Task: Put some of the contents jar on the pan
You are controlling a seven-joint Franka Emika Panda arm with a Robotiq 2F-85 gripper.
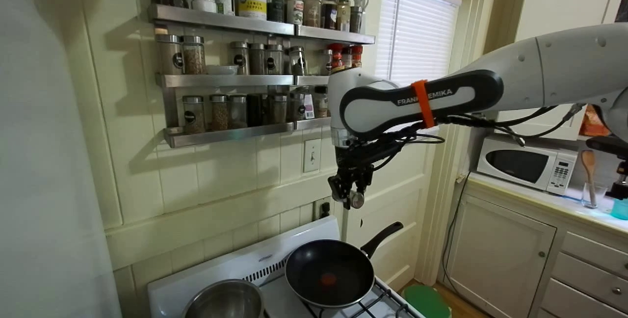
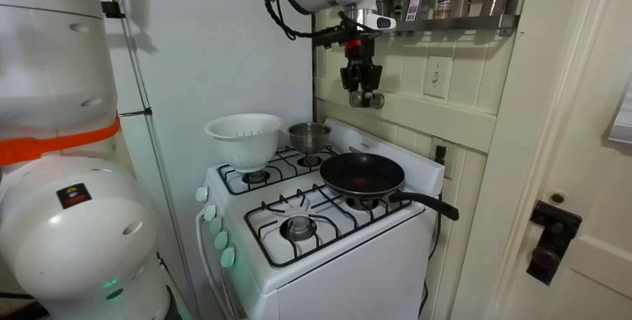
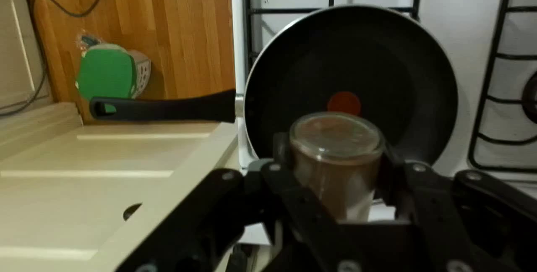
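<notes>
Because my gripper (image 3: 335,154) clasps the jar (image 3: 337,139) higher than the pan (image 3: 356,58), I should aim for the red spot (image 3: 344,102), tipping slowly.

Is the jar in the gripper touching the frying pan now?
No, in an exterior view the jar hangs in the gripper, higher than the frying pan, with wall showing between them.
</notes>
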